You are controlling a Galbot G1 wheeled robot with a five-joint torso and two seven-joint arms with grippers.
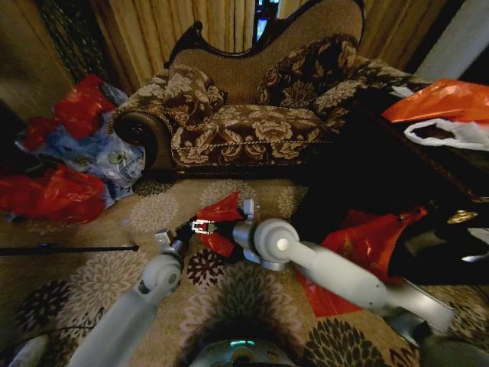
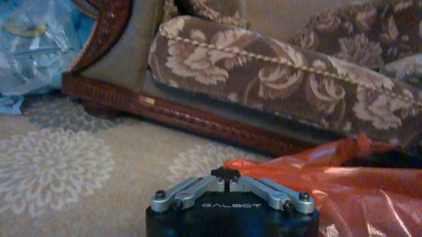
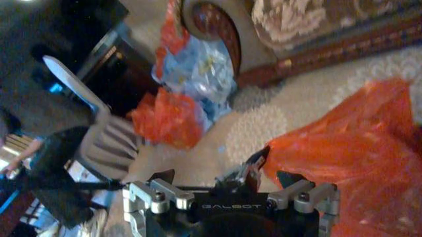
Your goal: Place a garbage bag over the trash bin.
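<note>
We have both hands well above the carpet (image 1: pixel 114 267) in front of the sofa (image 1: pixel 252 122), facing each other. The left hand (image 2: pixel 226 178) is pinched together on an edge of the garbage bag (image 1: pixel 219 216), and the right hand (image 3: pixel 247 173) is open beside the thin red film, not holding it. We judge a two-sided hold is meant to come next, to spread the bag's mouth. We cannot pick out the trash bin.
</note>
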